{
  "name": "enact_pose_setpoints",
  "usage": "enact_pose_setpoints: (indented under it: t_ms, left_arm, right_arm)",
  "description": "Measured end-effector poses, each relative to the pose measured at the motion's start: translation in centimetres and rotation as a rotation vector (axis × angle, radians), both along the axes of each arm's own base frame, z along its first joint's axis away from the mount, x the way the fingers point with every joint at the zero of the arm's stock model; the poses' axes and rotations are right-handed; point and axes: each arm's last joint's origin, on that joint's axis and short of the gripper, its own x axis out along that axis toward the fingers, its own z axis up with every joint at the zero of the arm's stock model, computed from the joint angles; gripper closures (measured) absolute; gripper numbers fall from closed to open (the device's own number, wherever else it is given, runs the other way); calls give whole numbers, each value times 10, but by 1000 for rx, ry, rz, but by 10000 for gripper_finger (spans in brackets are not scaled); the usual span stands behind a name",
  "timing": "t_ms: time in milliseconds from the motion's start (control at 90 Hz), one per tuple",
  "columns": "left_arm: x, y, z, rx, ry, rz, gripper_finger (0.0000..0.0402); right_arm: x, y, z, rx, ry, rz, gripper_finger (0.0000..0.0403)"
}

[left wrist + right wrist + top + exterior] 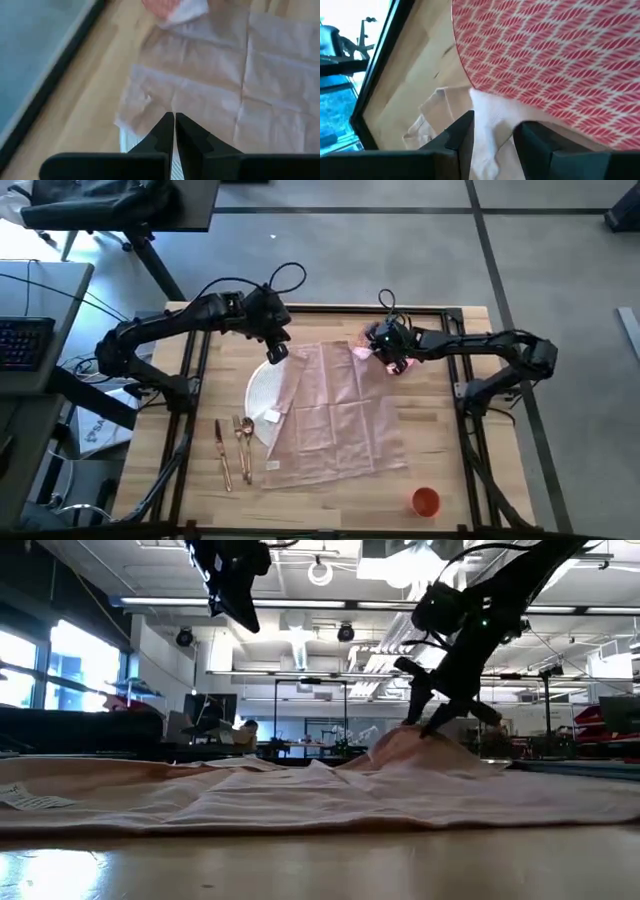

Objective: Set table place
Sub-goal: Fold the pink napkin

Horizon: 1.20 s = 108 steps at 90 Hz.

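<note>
A pale pink napkin [335, 415] lies spread flat on the light wood table [455, 470] and covers most of the large white plate [260, 395]. My left gripper [276, 352] hangs shut well above the napkin's far left corner [131, 100], with nothing in it. My right gripper [380, 352] is down at the napkin's far right corner, right by the small pink patterned plate [560, 55]. There the cloth bunches into a low mound [405, 745]. The gold cutlery [235, 448] lies left of the white plate. An orange cup [426, 500] stands near the front right. My right gripper has a pale fold of the napkin's far right corner [490, 117] between its two fingers, close under the pink plate's rim [470, 85]. The fingers slant down onto it from the table's right. The rest of the napkin lies on the table. Whether the fingers also touch the plate I cannot tell.
A thin black frame [440, 311] runs around the tabletop. A grey desk with a keyboard [22, 340] stands beyond the table's left side. Bare wood [330, 505] shows along the near edge between the cutlery and the cup.
</note>
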Motion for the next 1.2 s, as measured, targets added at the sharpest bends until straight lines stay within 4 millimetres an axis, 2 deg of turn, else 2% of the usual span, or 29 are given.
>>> enact_pose_setpoints:
  t_ms: [244,389,478,644,756,878,1033,1200]
  left_arm:
    - [-2,2,-41,-146,3,-10,401]
    - [-4,1,-50,-161,34,-9,401]
    - [-4,1,-52,-156,31,-13,401]
    - [0,3,-55,-133,-24,-10,401]
    - [4,6,-62,-131,-101,29,401]
    - [10,14,-74,-147,-160,95,400]
    - [25,25,-103,-159,-115,108,384]
    - [46,41,-151,-204,37,124,354]
  right_arm:
    - [-6,-15,5,9,-53,-47,291]
    - [-15,-27,5,37,-76,-237,291]
    - [-21,-32,3,53,-49,-270,291]
    - [-25,-35,3,23,6,-111,291]
    - [-27,-33,15,-68,17,26,291]
    - [-39,-27,31,-145,54,67,291]
    - [-54,-22,49,-226,89,126,291]
    - [-59,-16,60,-264,57,193,291]
